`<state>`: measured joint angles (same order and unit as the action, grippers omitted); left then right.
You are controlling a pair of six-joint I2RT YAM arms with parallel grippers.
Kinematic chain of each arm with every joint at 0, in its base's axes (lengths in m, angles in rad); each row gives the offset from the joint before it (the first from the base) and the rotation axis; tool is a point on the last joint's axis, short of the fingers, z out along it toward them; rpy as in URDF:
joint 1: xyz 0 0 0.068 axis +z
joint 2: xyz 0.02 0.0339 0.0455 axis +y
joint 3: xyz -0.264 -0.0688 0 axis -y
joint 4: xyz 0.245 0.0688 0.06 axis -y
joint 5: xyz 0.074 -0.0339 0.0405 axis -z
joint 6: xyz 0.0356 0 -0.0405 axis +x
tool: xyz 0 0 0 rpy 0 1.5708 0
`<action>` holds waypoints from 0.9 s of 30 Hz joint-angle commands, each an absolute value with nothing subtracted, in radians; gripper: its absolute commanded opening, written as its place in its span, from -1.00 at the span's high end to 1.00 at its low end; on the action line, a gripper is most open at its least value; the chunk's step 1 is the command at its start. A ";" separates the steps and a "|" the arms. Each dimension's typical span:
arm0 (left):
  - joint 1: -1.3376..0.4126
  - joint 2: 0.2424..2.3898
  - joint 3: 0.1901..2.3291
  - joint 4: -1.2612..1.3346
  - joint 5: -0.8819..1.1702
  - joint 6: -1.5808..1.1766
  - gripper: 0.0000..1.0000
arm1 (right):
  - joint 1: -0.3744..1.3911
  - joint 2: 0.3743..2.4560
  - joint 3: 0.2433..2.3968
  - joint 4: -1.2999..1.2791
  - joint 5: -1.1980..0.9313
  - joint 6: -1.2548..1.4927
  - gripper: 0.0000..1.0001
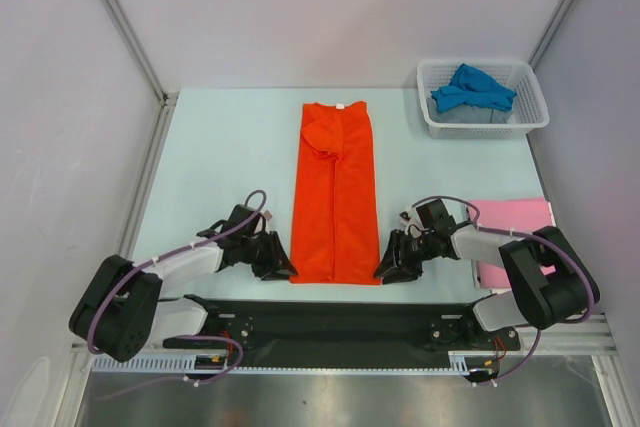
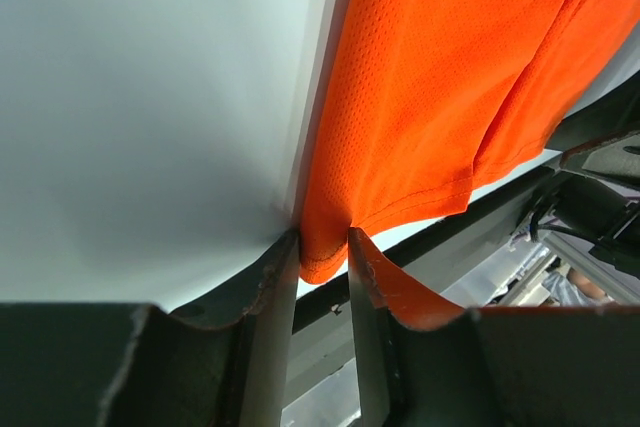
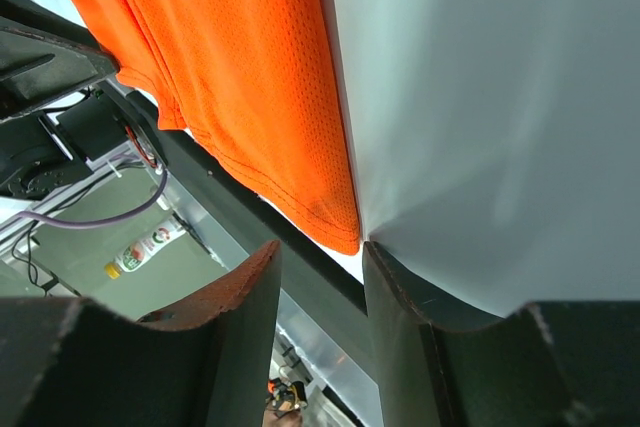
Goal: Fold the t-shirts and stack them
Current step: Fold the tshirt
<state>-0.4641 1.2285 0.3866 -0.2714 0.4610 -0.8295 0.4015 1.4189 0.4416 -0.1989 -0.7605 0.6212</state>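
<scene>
One orange shirt point(image 1: 335, 197): long folded strip, centre of top view, hem toward bottom edge.
Left gripper point(image 2: 323, 242): part open, hem corner between jaws, not clamped.
Right gripper point(image 3: 320, 252): part open, empty; other corner between jaw tips.
Risk: right closes on air, shirt lifts one-sided, fold skews.

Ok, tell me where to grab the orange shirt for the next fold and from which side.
Take the orange shirt by its two near hem corners, one per end effector, coming in low from the outer sides. It lies flat as a long narrow strip, hem on the near side, leaving those corners free. The left end effector straddles its corner; the right end effector does too.
</scene>
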 commanded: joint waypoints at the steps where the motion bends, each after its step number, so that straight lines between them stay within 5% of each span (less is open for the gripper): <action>1: -0.466 1.295 0.333 -0.316 0.362 -0.810 0.33 | 0.403 1.448 0.436 -0.216 -0.672 0.611 0.10; 16: -0.468 1.287 0.308 -0.288 0.371 -0.810 0.69 | 0.410 1.483 0.425 -0.166 -0.675 0.630 0.41; 21: -0.466 1.269 0.301 -0.287 0.380 -0.810 0.99 | 0.410 1.474 0.419 -0.155 -0.675 0.635 0.95; 27: -0.503 1.203 0.276 -0.293 0.387 -0.853 0.99 | 0.411 1.418 0.382 -0.164 -0.669 0.646 1.00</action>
